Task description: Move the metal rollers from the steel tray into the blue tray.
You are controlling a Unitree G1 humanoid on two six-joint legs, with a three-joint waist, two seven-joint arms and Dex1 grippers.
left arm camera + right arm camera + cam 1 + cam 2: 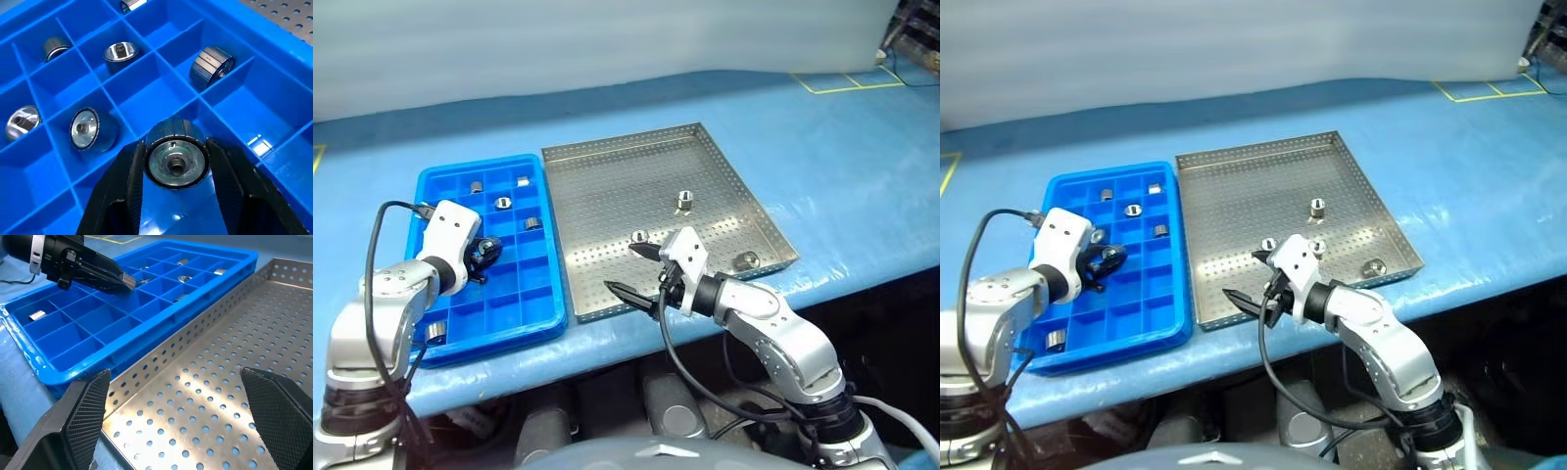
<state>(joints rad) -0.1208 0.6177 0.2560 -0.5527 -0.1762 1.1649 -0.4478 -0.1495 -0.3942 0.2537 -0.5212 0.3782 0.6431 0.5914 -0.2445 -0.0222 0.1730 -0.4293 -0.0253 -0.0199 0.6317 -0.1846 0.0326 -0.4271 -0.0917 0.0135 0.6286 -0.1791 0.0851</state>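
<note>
Left wrist view shows my left fingers (173, 196) clamping a roller (174, 159) above the blue tray (533, 318); I should release it over an empty compartment. My right fingers (631, 269) gape over the steel tray (724, 162).

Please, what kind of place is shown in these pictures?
Probably a factory-style sorting bench: a perforated silver steel tray, a bright blue compartmented plastic tray holding small shiny metal rollers, and yellow tape lines on the blue surface.

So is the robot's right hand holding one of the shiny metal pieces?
No, the right hand is wide open with nothing between its fingers, hanging over the steel tray.
</note>
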